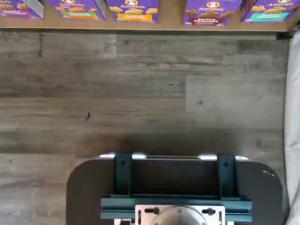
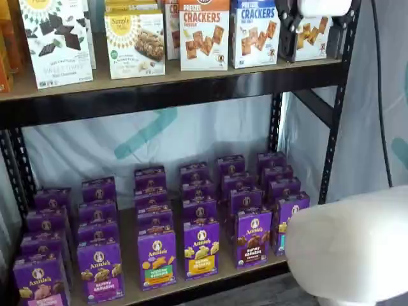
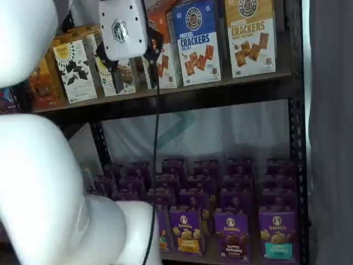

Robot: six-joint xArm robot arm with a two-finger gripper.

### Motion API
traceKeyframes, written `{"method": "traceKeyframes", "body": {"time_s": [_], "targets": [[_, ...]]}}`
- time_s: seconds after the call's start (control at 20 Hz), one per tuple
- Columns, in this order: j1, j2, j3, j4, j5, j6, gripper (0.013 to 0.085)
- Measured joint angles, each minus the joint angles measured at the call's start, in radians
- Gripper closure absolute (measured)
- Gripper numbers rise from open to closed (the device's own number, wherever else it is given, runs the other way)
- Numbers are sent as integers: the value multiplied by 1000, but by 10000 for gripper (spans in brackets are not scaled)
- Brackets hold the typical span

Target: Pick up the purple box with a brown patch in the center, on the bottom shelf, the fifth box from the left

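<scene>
Nothing is done yet: my end effector (image 3: 113, 77) hangs up by the top shelf, and its fingers are apart. The purple box (image 2: 253, 237) stands untouched on the bottom shelf (image 2: 210, 275), toward five o'clock from me.

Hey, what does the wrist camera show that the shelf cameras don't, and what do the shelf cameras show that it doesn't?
Only the wrist view shows a wide stretch of the grey plank floor in front of the rack and the dark mount with teal brackets.

Only the shelf views show the upper shelf with its cracker boxes, the gripper raised in front of them, and the rows of purple cartons behind the front row.

Both share the bottom shelf and its front row, including the purple box with brown cookies.
</scene>
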Motion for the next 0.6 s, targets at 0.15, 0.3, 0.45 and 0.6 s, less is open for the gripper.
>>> {"method": "traceKeyframes", "body": {"time_s": [0.15,0.3,0.45,0.6], "targets": [[34,-24,21,-39,-43,18,130],[36,-25,24,-40,-48,20,130],[38,-28,34,-38,-59,23,130],[27,-35,54,-24,-78,17,130]]}}
